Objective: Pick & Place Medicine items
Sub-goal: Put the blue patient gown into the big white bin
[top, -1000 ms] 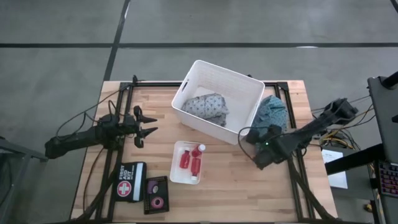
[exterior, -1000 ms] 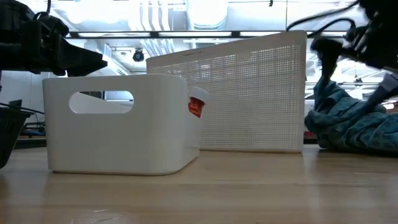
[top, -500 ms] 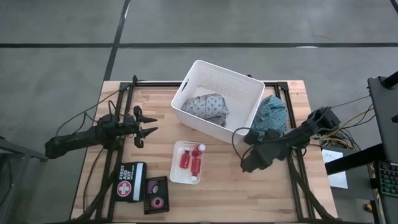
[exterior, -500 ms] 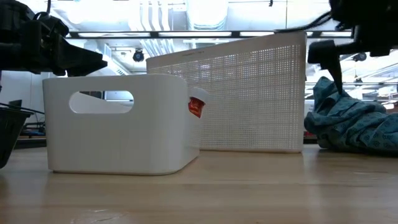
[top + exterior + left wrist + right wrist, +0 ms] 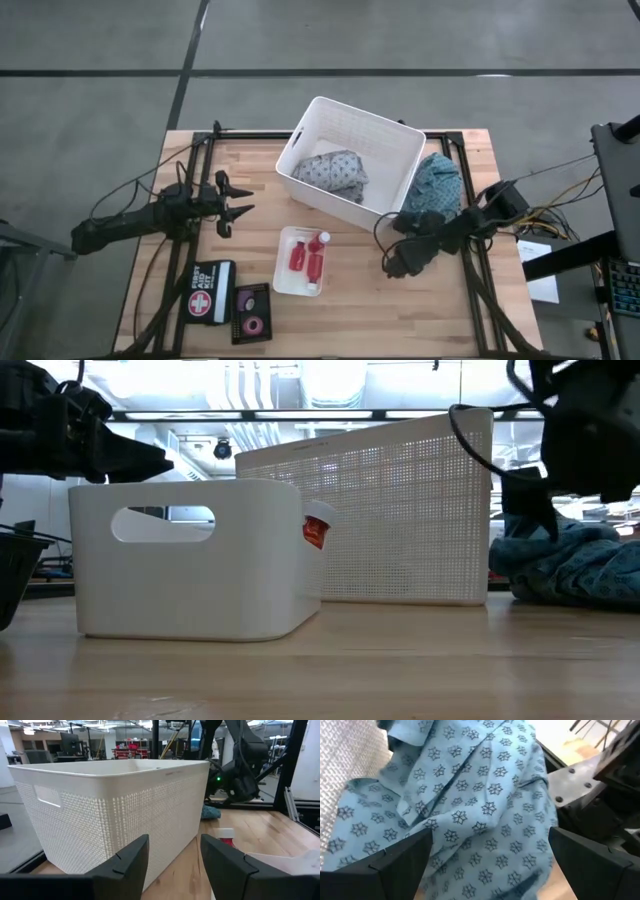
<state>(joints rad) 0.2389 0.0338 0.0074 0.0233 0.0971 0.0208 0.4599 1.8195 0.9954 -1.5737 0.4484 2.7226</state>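
Observation:
The red bottles with white caps (image 5: 307, 258) lie in a small white tray (image 5: 283, 272) near the table's middle. One bottle (image 5: 316, 531) peeks past the tray in the low view and shows again as a capped bottle (image 5: 226, 836) in the left wrist view. A pink tape roll (image 5: 252, 324) and a dark one (image 5: 250, 298) sit in a dark case. My left gripper (image 5: 240, 205) (image 5: 172, 860) hovers open on the table's left side. My right gripper (image 5: 420, 222) (image 5: 490, 840) (image 5: 540, 500) is open just above a blue patterned cloth (image 5: 438, 180) (image 5: 480, 795).
A big white basket (image 5: 395, 135) (image 5: 100, 795) (image 5: 400, 510) stands at the far middle and holds a grey patterned cloth (image 5: 333, 172). The blue cloth (image 5: 565, 560) lies right of it. A first-aid pouch (image 5: 210, 290) lies by the near left. Black frame rails (image 5: 472, 262) run along the sides.
My right arm has folded in, its elbow moving toward the near left, and its gripper has come down toward the blue cloth beside the big basket. The bottles and tape rolls have not moved.

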